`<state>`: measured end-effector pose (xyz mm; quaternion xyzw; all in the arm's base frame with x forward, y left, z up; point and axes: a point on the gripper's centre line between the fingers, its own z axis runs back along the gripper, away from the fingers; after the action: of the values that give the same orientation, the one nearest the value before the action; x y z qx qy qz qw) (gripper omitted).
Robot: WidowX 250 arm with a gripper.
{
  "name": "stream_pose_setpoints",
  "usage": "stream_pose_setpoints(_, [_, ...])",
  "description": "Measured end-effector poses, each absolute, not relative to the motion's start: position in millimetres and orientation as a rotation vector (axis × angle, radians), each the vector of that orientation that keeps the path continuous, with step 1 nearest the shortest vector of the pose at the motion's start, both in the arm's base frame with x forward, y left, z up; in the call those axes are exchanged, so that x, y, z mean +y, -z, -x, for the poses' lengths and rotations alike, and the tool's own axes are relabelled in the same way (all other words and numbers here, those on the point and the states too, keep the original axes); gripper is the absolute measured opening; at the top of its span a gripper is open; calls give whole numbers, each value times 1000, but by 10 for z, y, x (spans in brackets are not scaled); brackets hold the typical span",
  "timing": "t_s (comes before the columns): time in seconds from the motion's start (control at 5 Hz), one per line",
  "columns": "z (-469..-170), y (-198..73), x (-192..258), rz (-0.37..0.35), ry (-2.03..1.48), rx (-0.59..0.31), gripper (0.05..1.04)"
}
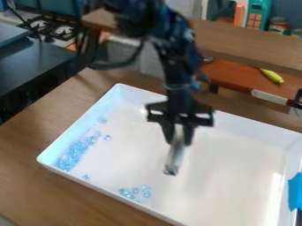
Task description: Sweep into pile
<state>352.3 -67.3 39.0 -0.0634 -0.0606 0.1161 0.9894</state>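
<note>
Tray on table, beads along its left wall, others nearer front

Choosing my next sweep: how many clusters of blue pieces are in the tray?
2: a larger cluster along the tray's left wall in view, a smaller cluster by its near wall. A few loose pieces lie apart; the tool may hide others.

White tray, pale blue beads, black arm, brown wooden table
</note>
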Motion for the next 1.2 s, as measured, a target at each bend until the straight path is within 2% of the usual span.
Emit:
stream_pose_setpoints(0.4, [-3485,-145,-942,52,-156,-115,356])
stream_pose_setpoints(0.8, [-3265,97,-814,-28,-135,-122,356])
stream_pose_setpoints(1.2, [-3211,105,-440,-56,-170,-145,357])
